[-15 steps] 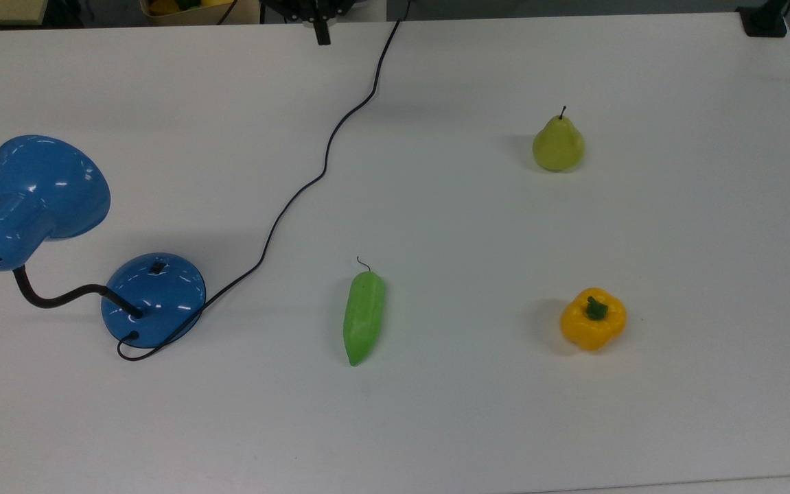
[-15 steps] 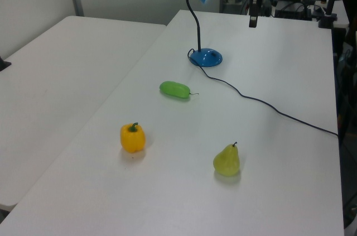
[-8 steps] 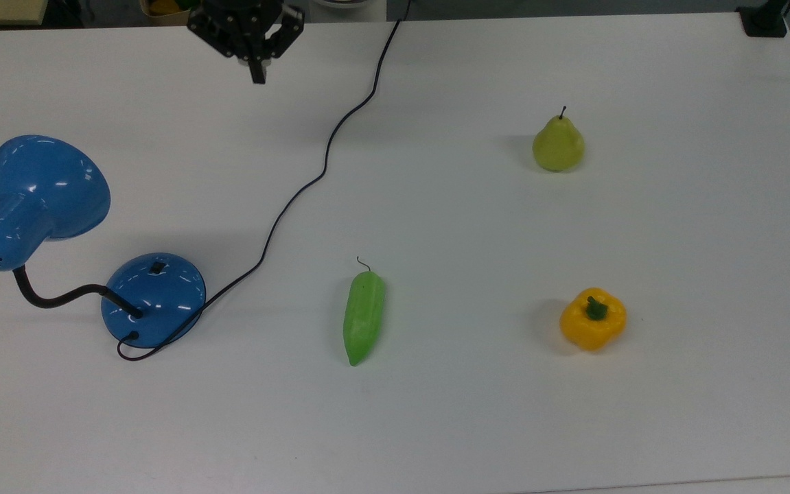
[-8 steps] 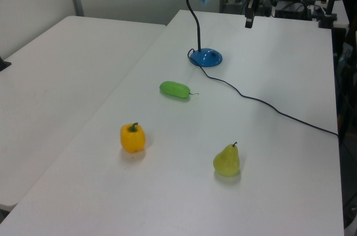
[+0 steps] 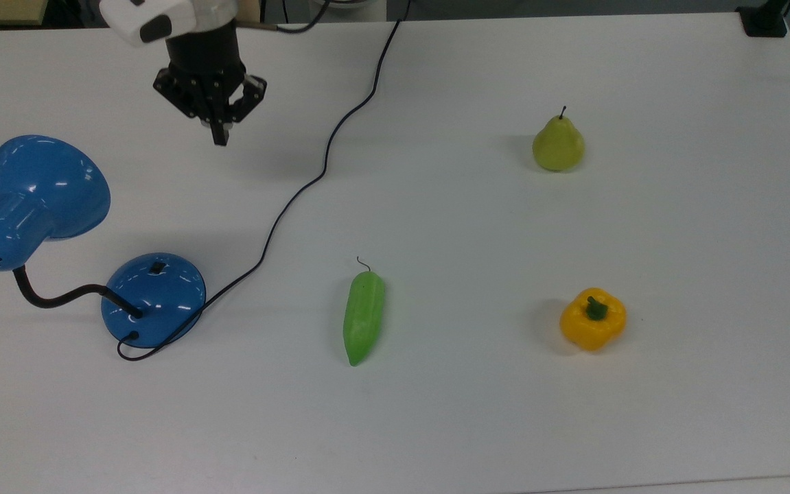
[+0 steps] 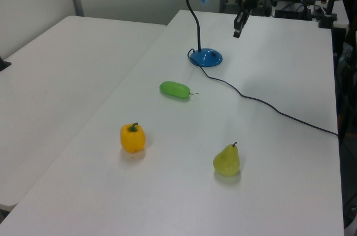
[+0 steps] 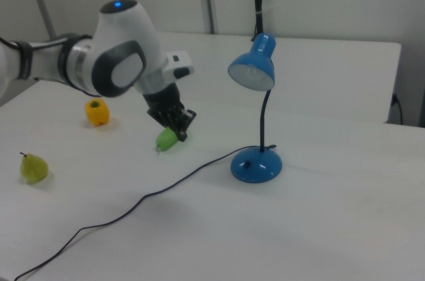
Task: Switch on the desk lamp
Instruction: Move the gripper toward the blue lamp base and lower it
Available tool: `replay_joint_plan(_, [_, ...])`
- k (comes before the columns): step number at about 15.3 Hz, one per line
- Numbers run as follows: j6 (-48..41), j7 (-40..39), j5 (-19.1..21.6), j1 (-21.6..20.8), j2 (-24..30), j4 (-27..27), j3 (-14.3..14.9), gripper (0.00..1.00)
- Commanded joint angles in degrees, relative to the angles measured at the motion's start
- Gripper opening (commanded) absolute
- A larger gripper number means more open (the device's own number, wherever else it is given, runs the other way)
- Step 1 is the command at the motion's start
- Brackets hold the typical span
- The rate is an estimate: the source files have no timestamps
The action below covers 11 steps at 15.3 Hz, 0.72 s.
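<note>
We can read no text, label, brand, number or sign on anything in these views.

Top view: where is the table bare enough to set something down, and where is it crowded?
Bare: the table below the cucumber and yellow pepper, and right of the pear. Crowded: the top view's left, with desk lamp, cord and gripper.

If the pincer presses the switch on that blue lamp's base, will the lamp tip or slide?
The glossy blue metal desk lamp probably stays put: its round domed base sits wide and flat. Its shade overhangs on a bendy black neck, so it may wobble. The smooth white table could allow slight sliding.
</note>
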State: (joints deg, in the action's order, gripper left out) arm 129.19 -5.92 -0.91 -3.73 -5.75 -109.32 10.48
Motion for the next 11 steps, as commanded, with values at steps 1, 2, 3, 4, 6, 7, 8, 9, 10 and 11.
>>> replay_joint_plan(1, [9.7, 0.6, -0.4, 0.1, -4.4, -0.7, 1.2, 0.0])
replay_joint_plan(2, [12.5, 0.6, -0.3, 0.3, -5.6, -0.8, 1.7, 0.0])
replay_joint_plan(3, [14.9, 0.6, -0.2, 0.3, -6.9, -0.9, 2.0, 0.0])
replay_joint_plan(4, [17.6, 0.5, -0.2, 0.5, -8.0, -0.9, 2.3, 0.0])
replay_joint_plan(6, [22.4, 0.6, -0.1, 1.0, -10.3, -0.9, 2.8, 0.0])
replay_joint_plan(7, [25.0, 0.5, 0.0, 1.3, -11.5, -0.9, 2.8, 0.0])
replay_joint_plan(8, [27.8, 0.5, 0.0, 1.5, -12.7, -0.8, 3.0, 0.0])
replay_joint_plan(9, [30.3, 0.5, 0.1, 1.6, -13.8, -0.7, 3.0, 0.0])
replay_joint_plan(10, [32.5, 0.5, 0.1, 1.8, -14.8, -0.6, 3.1, 0.0])
replay_joint_plan(11, [34.1, 0.5, 0.1, 2.1, -15.5, -0.5, 3.1, 0.0])
